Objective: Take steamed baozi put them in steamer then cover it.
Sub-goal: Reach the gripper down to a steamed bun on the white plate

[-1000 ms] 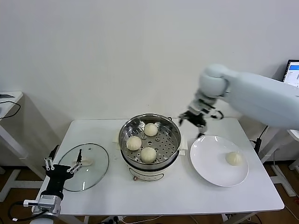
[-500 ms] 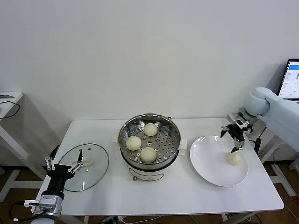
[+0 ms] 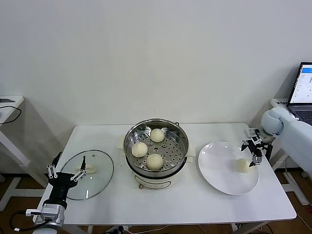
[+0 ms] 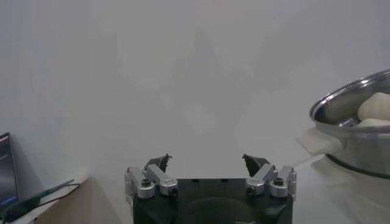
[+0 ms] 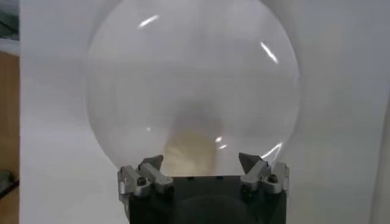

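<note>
Three cream baozi lie on the perforated tray of the steel steamer at the table's middle. A fourth baozi rests on the white plate to the right. My right gripper hovers open just above and beside that bun; in the right wrist view the baozi shows between the spread fingertips of the right gripper, untouched. My left gripper waits open at the front left by the glass lid; in the left wrist view the left gripper holds nothing.
The glass lid lies flat on the table left of the steamer. A laptop stands on a side stand beyond the table's right edge. A second small table sits at far left. The steamer rim shows in the left wrist view.
My right arm swung from beside the steamer rightwards and down over the plate, ending close above the lone baozi. The left arm stayed still.
</note>
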